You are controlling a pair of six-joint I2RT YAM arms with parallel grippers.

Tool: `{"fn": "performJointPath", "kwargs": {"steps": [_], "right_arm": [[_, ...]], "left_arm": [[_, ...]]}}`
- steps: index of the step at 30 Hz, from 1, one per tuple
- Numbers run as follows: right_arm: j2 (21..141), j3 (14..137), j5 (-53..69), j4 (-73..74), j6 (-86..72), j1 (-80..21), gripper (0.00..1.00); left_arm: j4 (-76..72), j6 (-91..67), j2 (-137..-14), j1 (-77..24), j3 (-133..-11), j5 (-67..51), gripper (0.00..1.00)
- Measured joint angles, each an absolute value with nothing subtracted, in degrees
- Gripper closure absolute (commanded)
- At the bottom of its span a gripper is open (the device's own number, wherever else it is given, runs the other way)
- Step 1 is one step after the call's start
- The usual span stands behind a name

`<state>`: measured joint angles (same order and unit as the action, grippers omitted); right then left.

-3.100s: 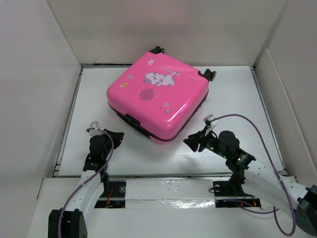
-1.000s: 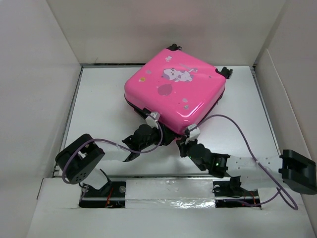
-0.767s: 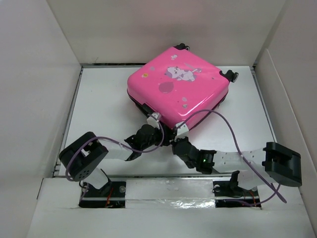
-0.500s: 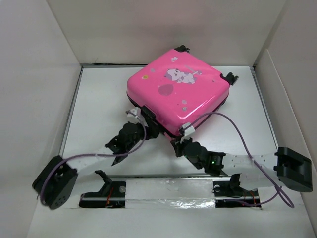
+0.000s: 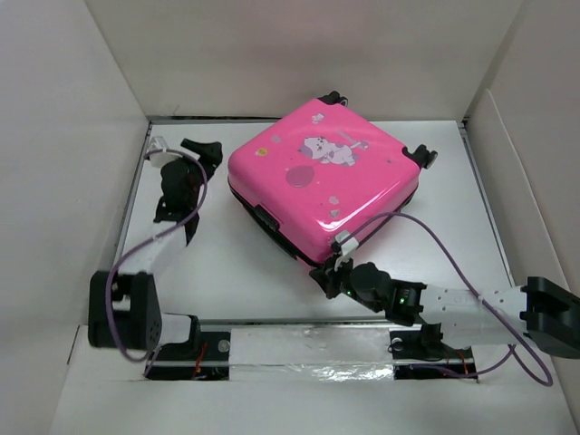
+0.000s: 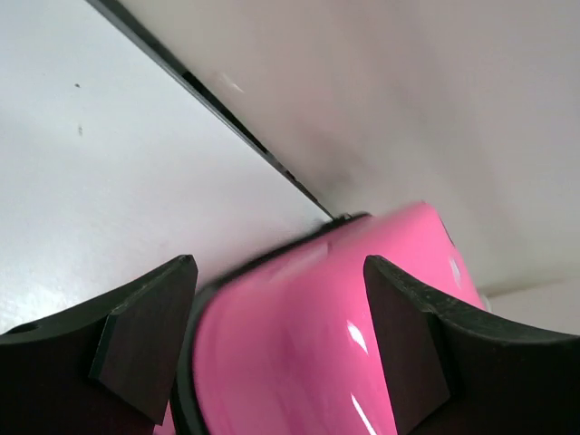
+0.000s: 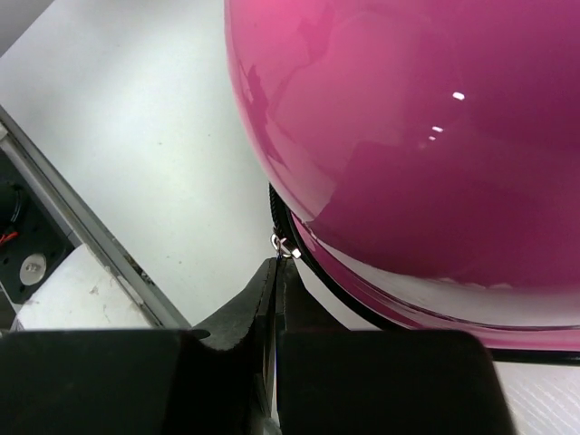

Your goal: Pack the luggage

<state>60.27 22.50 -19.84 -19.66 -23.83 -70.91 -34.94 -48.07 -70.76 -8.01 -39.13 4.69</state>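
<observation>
The luggage [image 5: 322, 181], a bright pink hard-shell suitcase with a cartoon print, lies flat and closed at the back middle of the table. My right gripper [image 5: 328, 272] is at its near corner, shut on the small metal zipper pull [image 7: 284, 245] at the black zipper line. In the right wrist view the glossy luggage [image 7: 435, 109] fills the upper right above my right gripper [image 7: 279, 265]. My left gripper [image 5: 201, 149] hovers open beside the suitcase's left corner. In the left wrist view the blurred pink luggage [image 6: 299, 362] shows between the spread jaws of my left gripper [image 6: 278, 267], not touching them.
White walls close in the table [image 5: 181, 263] on the left, back and right. Black caster wheels [image 5: 424, 154] stick out at the suitcase's far corners, and a black clasp [image 5: 267, 217] sits on its front-left edge. Purple cables loop over both arms.
My left arm swung from the suitcase's near front edge out to its far left corner, and its jaws opened wider. The suitcase turned slightly. The right gripper closed at the near corner.
</observation>
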Motion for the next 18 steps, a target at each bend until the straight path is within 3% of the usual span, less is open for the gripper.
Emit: {"fn": "performJointPath", "kwargs": {"steps": [3, 4, 5, 8, 10, 13, 14, 17, 18], "right_arm": [[60.27, 22.46, -19.05, -19.66, -23.79, -70.91, 1.00], [60.29, 22.44, -18.81, -19.64, -23.83, -70.91, 0.93], [60.31, 22.44, -18.50, -19.55, -23.94, -70.91, 0.62], [59.66, 23.29, -15.59, -15.20, -24.86, -72.14, 0.20], [58.02, 24.88, -14.09, -9.50, -25.10, -73.36, 0.15], [52.86, 27.42, -14.52, -1.50, -25.06, -72.58, 0.25], [50.72, 28.38, -15.14, 0.99, -25.10, -71.50, 0.48], [44.69, 30.33, -18.76, 7.53, -26.52, -66.92, 0.93], [42.76, 30.44, -20.16, 9.39, -27.46, -65.01, 0.97]], "left_arm": [[-33.45, -49.98, -82.74, -4.21, -49.23, 0.30, 0.29], [-32.27, -50.00, -86.80, -3.99, -53.76, -1.23, 0.29], [-31.62, -49.95, -90.59, -4.01, -57.89, -2.76, 0.29], [-30.83, -49.76, -96.75, -4.01, -63.88, -6.33, 0.29], [-28.97, -49.30, -98.54, -3.99, -65.54, -8.16, 0.29], [-26.33, -47.99, -102.08, -3.73, -70.61, -10.44, 0.29], [-26.24, -47.68, -103.07, -3.66, -71.81, -11.05, 0.29], [-25.98, -46.81, -104.33, -3.64, -73.03, -12.51, 0.29], [-25.82, -46.48, -104.64, -3.64, -73.19, -12.95, 0.29]]}}
